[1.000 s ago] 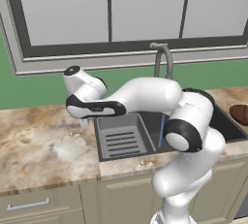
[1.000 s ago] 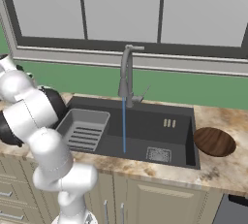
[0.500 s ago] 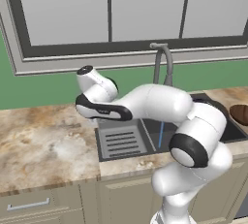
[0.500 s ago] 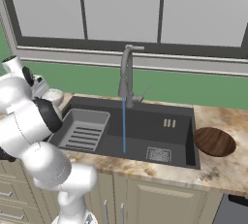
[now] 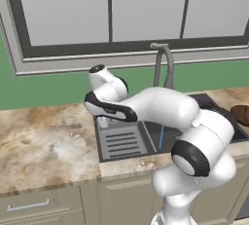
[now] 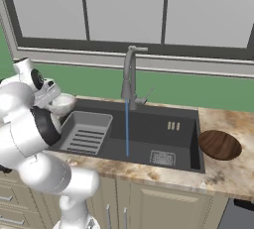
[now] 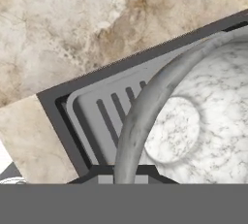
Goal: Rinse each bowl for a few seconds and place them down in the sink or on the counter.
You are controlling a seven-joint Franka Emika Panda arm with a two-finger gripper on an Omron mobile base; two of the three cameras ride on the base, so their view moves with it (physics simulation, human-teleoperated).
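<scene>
My gripper [image 7: 126, 179] is shut on the rim of the speckled grey-white bowl [image 7: 193, 121], which hangs over the back left corner of the sink [image 6: 163, 124], above the grey slotted tray [image 7: 104, 111]. From the right base view the bowl [image 6: 64, 105] shows just past the hand, with the gripper [image 6: 52, 99] at its left side. The dark reddish-brown bowl [image 6: 219, 144] rests on the counter [image 6: 233, 168] right of the sink, and it appears as well at the right edge of the left base view [image 5: 241, 114]. Water runs in a thin blue stream [image 6: 127, 129] from the faucet [image 6: 130, 74].
The slotted tray [image 6: 87, 131] fills the left part of the basin. A drain grate [image 6: 162, 158] lies near the front middle. The marbled counter [image 5: 44, 146] stretches wide to the left of the sink. A window and green wall back the faucet [image 5: 165, 65].
The hand has carried the speckled bowl to the right, from over the left counter to the sink's back left corner. The water keeps running and the brown bowl has stayed put.
</scene>
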